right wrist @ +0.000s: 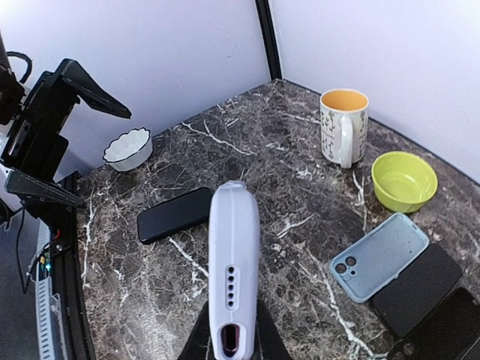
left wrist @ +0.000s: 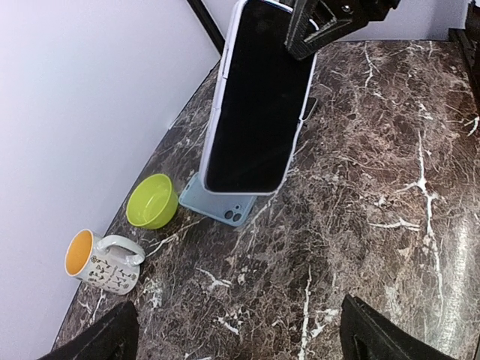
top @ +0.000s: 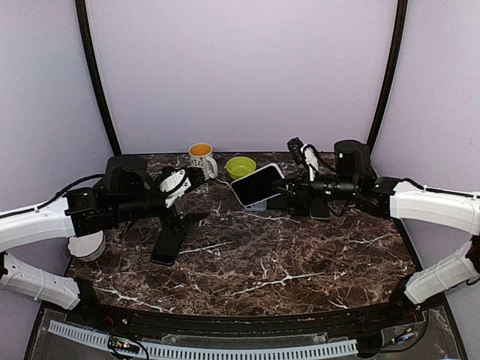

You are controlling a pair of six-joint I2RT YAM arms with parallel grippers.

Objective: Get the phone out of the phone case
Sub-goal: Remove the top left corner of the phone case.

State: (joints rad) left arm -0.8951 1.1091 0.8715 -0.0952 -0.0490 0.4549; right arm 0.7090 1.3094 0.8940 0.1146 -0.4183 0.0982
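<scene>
Left gripper (top: 178, 182) hangs spread and empty, facing the phone (left wrist: 255, 97), which sits in its lilac case (right wrist: 234, 247) raised off the table (top: 300, 262) — the right gripper (right wrist: 232, 341) pinches its end. Best, I judge, to hook the case corner nearest the left gripper — not the screen — while the right grip holds firm.

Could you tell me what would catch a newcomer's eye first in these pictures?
The right gripper holds a phone in a pale case tilted above the back of the table, jaws shut on it. Just beneath lies a blue phone, and the left gripper faces it with jaws wide open.
</scene>
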